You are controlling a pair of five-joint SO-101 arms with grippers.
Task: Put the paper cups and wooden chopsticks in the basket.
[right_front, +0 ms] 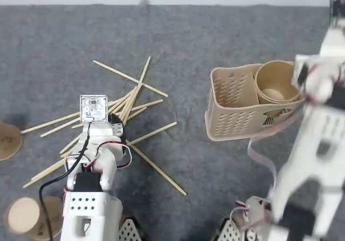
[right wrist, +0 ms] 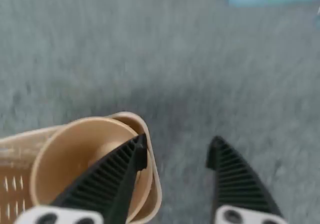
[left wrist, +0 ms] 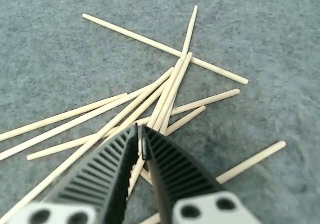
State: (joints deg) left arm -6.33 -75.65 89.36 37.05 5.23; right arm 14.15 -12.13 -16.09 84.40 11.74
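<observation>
- We see the left claw (left wrist: 139, 130) hanging over the heap of wooden chopsticks (right_front: 131, 100) in the left half of the grey surface (right_front: 215, 31). Its tips are right above the spot where several sticks cross.
- Its jaws are drawn together with barely a slit between them. We cannot tell whether a stick is nipped there.
- Most sticks lie flat and fan out, their long axes running from the near-left corner toward the far right. One long stick (right_front: 129, 78) crosses them on the far side. Another stick (right_front: 159, 170) slants off toward the near edge.
- The right claw (right wrist: 177, 146) has its jaws wide apart and grips nothing. One finger reaches over the rim of the cup in the basket, and the other is over bare surface beside it.
- The basket (right_front: 232, 123) sits right of the middle. A paper cup (right_front: 276, 80) stands mouth-up in its end nearer the right edge.
- We find one loose cup (right_front: 7, 141) at the left edge and one more cup (right_front: 22, 215) at the near-left corner.
</observation>
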